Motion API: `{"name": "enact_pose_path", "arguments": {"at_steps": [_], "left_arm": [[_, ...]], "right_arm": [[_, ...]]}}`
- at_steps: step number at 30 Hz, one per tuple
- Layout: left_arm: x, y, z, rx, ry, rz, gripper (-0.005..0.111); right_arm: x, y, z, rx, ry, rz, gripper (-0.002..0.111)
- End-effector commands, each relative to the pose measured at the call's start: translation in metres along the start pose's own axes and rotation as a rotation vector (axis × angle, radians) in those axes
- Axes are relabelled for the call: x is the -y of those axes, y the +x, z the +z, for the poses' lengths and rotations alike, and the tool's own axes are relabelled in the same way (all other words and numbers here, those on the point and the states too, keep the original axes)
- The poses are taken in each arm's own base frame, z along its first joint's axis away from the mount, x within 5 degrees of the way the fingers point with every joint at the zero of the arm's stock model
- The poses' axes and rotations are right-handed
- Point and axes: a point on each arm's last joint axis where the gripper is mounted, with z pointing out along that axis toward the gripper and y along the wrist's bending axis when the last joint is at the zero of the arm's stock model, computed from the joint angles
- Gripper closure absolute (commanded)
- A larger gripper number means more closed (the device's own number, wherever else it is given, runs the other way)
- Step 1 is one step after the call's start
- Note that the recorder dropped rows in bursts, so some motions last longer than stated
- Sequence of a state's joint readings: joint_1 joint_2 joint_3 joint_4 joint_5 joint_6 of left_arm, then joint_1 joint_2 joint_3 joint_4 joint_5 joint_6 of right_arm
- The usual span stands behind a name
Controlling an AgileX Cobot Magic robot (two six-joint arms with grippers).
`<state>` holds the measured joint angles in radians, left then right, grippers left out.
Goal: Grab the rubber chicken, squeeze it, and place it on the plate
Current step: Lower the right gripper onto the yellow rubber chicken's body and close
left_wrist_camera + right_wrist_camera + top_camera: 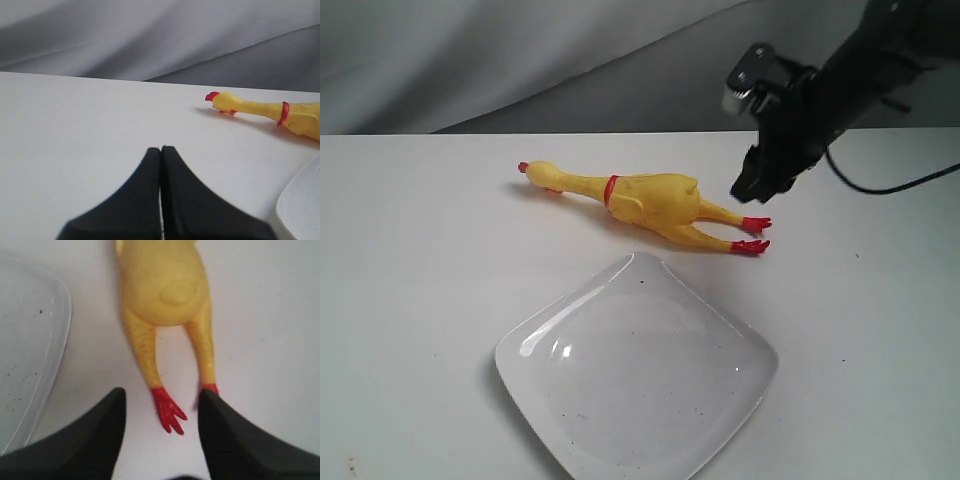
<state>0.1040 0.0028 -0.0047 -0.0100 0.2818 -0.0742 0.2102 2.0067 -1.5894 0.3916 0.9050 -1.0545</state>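
We see our right gripper point(161, 395) with its two black fingers point(97, 437) spread wide apart. The rubber chicken point(162, 290) lies on the white table point(270, 330), its plump yellow body and two thin legs stretched toward the gripper. One red foot point(169, 412) sits in the gap between the fingertips. The other foot point(210, 388) is partly hidden behind one fingertip. Whether that finger touches it, we cannot tell. Beside the chicken, with a strip of table between them, the glossy white plate point(30, 340) shows its rounded edge and a few dark specks.

so the tally is just one rubber chicken point(650, 200), one plate point(635, 375), one worktop point(420, 260) and two claws, a left claw point(161, 149) and a right claw point(748, 186)
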Motion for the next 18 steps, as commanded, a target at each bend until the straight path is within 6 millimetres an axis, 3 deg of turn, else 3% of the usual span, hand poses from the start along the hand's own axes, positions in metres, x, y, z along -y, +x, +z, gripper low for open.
{"name": "enact_pose_path", "arguments": {"at_steps": [1, 12, 18], "left_arm": [[0.0, 0.001, 0.0, 0.003, 0.001, -0.005, 0.107], [0.0, 0.001, 0.0, 0.003, 0.001, -0.005, 0.107], [0.0, 0.001, 0.0, 0.003, 0.001, -0.005, 0.107]], "right_arm": [[-0.013, -0.008, 0.039, -0.057, 0.0, -0.109, 0.053], [-0.02, -0.002, 0.101, -0.08, -0.017, -0.103, 0.053], [-0.016, -0.002, 0.114, -0.036, 0.018, -0.062, 0.058]]}}
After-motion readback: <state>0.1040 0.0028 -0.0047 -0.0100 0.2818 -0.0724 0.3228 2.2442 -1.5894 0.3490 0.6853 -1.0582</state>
